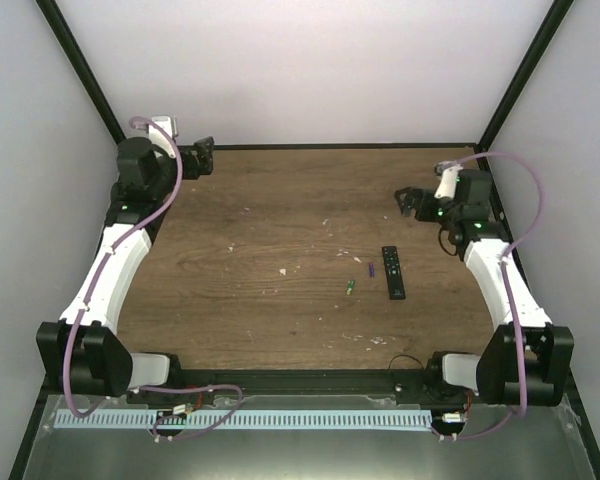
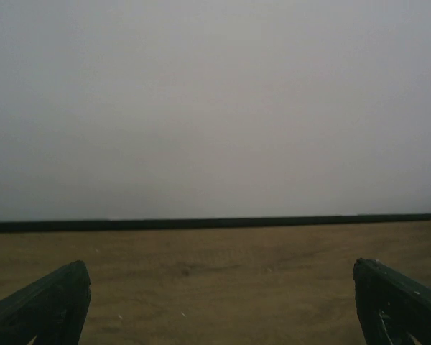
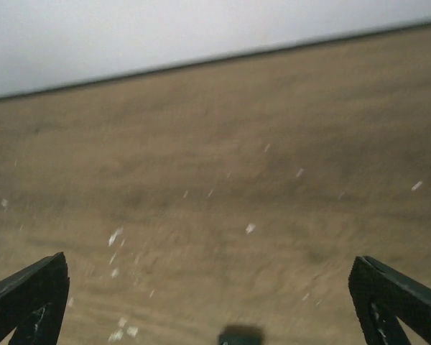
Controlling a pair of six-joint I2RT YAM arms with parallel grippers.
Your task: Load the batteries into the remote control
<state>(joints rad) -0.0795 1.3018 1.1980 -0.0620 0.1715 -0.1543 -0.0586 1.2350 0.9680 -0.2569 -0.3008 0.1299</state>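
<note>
Judging by how things lay, none of the loading had been done. The remote control (image 1: 393, 272) lay flat on the worktop (image 1: 240, 260), right of centre, its length running away from the arm bases. The purple battery (image 1: 370, 269) lay just beside its left edge without touching it. The green battery (image 1: 350, 286) sat a little further left and nearer the bases. Both were loose on the wood, neither in the remote. Whether the compartment cover was on or off was too small to tell. The left fingers (image 1: 202, 155) stood spread wide at the far left corner, holding nothing. The right fingers (image 1: 408, 202) were equally wide and empty, beyond the remote and apart from it. Picking up and seating both batteries remained, and probably opening the compartment.
</note>
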